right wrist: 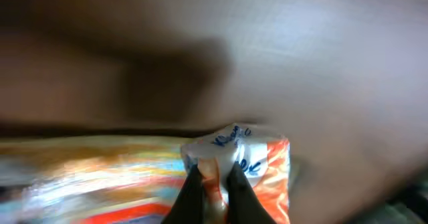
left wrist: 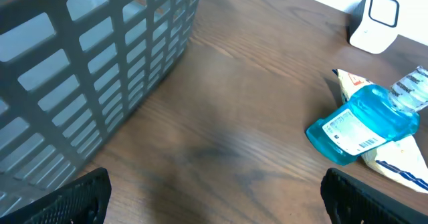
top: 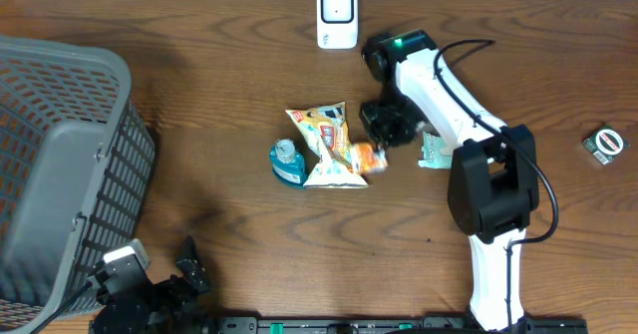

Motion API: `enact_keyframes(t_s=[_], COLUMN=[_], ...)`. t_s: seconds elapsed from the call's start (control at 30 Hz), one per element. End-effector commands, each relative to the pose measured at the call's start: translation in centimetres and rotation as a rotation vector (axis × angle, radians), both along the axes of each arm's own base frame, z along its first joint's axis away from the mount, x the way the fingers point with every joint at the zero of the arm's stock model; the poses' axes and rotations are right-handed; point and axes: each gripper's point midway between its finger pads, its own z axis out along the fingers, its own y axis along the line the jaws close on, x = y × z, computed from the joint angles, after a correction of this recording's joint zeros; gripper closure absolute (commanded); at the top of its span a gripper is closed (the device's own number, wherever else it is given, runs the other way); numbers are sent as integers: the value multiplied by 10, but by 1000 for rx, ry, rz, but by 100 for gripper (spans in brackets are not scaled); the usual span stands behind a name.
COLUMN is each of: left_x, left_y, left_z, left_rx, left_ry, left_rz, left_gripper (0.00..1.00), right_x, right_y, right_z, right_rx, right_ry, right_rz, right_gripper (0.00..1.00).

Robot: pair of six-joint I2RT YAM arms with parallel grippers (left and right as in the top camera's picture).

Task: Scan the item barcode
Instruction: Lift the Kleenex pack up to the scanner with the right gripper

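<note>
L gripper [left wrist: 214, 196] held wide at near edge, 1 grey slotted plastic basket [top: 60, 155] beside, 1 blue plastic bottle [left wrist: 378, 114], barcode label [left wrist: 351, 132] seen in L wrist view only, 1 yellow crinkled snack bag [top: 324, 140], R gripper [right wrist: 212, 184] pinched on 1 small orange-white packet [top: 370, 158] mid-table, 1 white boxy scanner [top: 337, 15] farthest

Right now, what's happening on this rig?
The right tool is shut on a small orange-and-white packet that is held up beside the snack bag mid-table. A blue bottle lies on the bag's other side. The white scanner stands at the far edge, and the packet has not been brought to it yet. The left tool is open near the grey basket, holding nothing.
</note>
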Motion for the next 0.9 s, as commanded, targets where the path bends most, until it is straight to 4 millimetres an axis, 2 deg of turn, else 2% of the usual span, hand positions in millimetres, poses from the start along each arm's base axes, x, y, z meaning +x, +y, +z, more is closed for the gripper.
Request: enact_keyframes(t_s=[0.0,0.03,0.1,0.17,0.23,0.47,0.6,0.7,0.87], left_x=[-1,-1,-1,-1,-1,-1,-1,-1,-1], left_y=[-1,-1,-1,-1,-1,-1,-1,-1,-1], left_z=[3,3,3,3,3,3,3,3,3], left_rx=[12,12,12,12,12,12,12,12,12], left_ry=[-12,-12,-12,-12,-12,-12,-12,-12,-12], left_rz=[-14,-14,-14,-14,-14,-14,-14,-14,-14], left_gripper=[1,1,1,1,1,1,1,1,1], right_x=[38,49,85,119,142,215,247,266,285], right_y=[16,21,38,54,66,88,96,98,83], right_z=[2,3,12,27,42,89,94,86,76], right_rx=[64,79,121,147,162,156,178,188,139], right_ry=[-185,-237,-411,-605,-752,-1158,-1332,-1437,-1520], right_rz=[139,147,204,351,445,440,409,387,332], right_gripper=[99,99,99,99,99,99,99,99,99])
